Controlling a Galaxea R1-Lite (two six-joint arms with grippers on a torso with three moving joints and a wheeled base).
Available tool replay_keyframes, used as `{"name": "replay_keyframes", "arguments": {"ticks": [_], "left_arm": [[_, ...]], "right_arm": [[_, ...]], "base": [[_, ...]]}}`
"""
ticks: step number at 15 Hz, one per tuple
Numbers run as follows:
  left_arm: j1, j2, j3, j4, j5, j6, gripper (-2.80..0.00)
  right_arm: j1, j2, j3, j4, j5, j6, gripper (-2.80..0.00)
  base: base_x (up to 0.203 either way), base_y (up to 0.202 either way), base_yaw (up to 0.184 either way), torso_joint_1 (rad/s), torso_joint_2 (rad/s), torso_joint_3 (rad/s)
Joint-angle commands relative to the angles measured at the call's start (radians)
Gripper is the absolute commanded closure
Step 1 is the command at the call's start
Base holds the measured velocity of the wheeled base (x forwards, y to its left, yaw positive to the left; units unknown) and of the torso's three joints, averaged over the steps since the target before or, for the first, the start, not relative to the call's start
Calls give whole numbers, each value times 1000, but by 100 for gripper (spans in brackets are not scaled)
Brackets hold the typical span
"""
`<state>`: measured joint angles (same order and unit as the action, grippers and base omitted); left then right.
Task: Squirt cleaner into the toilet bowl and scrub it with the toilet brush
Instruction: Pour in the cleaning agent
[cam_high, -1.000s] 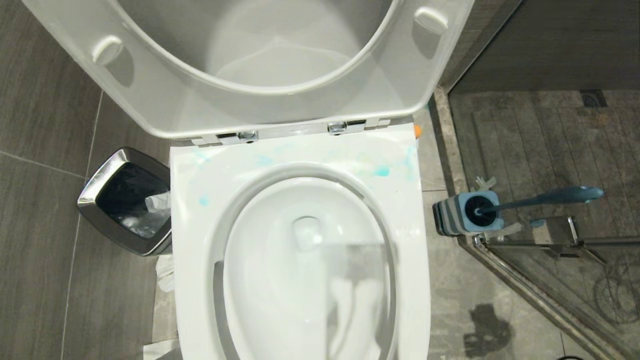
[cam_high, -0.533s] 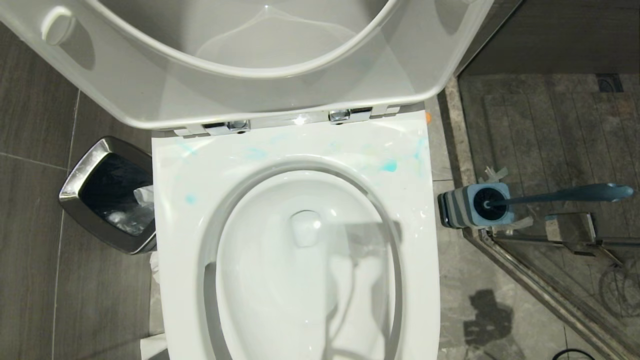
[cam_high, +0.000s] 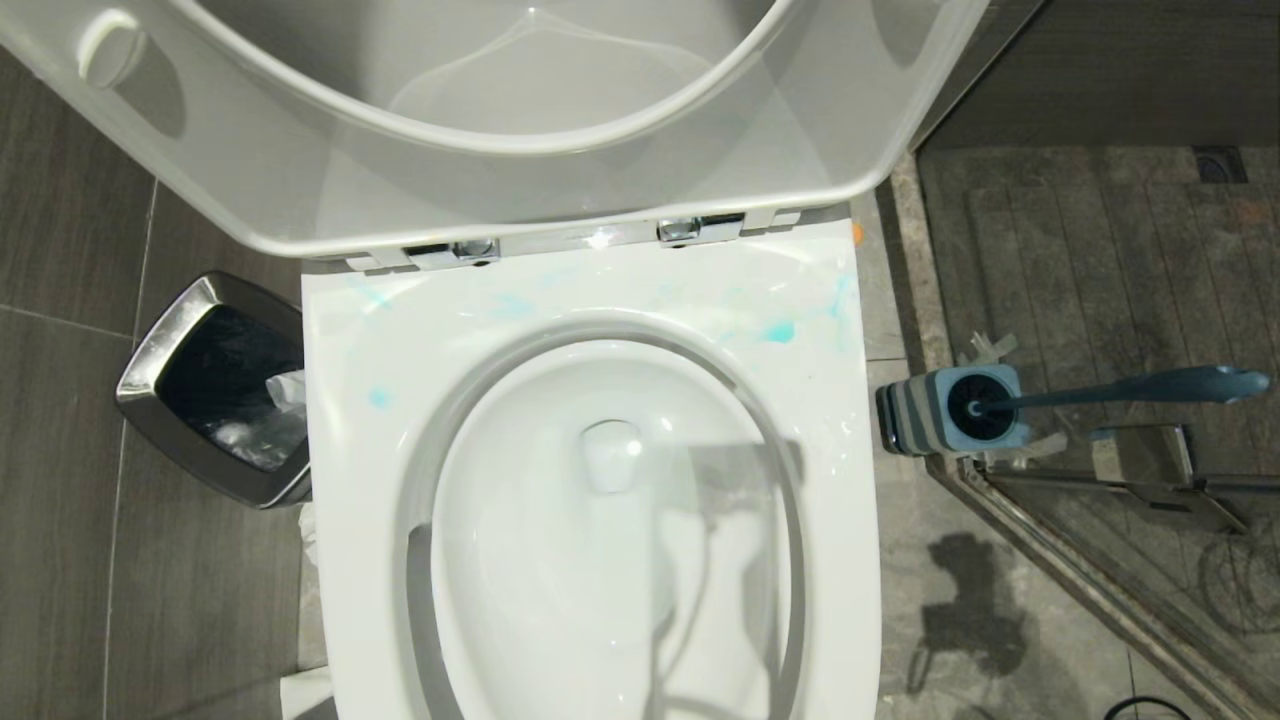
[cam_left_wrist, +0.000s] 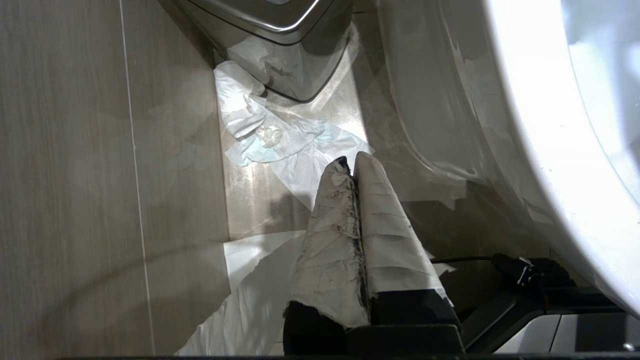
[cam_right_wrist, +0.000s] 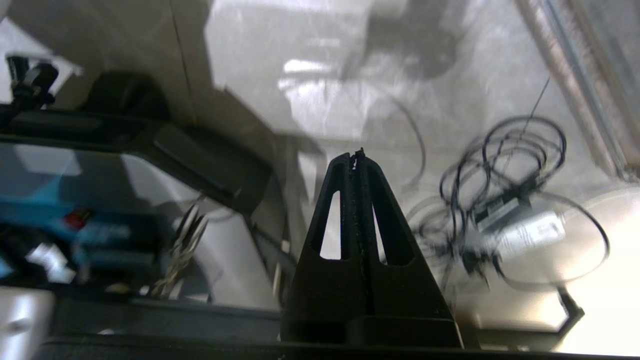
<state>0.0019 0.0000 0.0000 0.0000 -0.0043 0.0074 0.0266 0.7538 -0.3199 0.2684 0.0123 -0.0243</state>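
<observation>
White ceramic of the toilet bowl (cam_high: 590, 520) is sitting lower-centre, turquoise cleaner (cam_high: 778, 331) smearing its back rim as before. The toilet brush (cam_high: 1110, 388) is standing unmoved in its holder (cam_high: 945, 410). Left gripper (cam_left_wrist: 352, 165) and right gripper (cam_right_wrist: 354, 156) are pressed together, empty; the floor shadow (cam_high: 965, 610) has grown.

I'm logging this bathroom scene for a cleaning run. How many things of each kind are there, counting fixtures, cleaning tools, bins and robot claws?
Fixtures: 1, the white glossy ceramic toilet bowl.
Cleaning tools: 1, the dark teal long-handled toilet brush, standing in its holder.
Bins: 1, the chrome-rimmed square waste bin.
Claws: 2, the tape-wrapped left claw and the black right claw, both shut.
Total: 5
</observation>
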Motion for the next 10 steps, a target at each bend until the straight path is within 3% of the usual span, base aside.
{"name": "replay_keyframes", "arguments": {"ticks": [1,4,6,10], "left_arm": [[0,0,0,0,0,0,0],[0,0,0,0,0,0,0],[0,0,0,0,0,0,0],[0,0,0,0,0,0,0]], "right_arm": [[32,312,-213,65,-4,-4,0],[244,527,-359,92,-86,25,0],[356,662,-377,-7,-183,101,0],[425,842,-362,-294,-386,162,0]], "base": [[0,0,0,0,0,0],[0,0,0,0,0,0],[0,0,0,0,0,0],[0,0,0,0,0,0]]}}
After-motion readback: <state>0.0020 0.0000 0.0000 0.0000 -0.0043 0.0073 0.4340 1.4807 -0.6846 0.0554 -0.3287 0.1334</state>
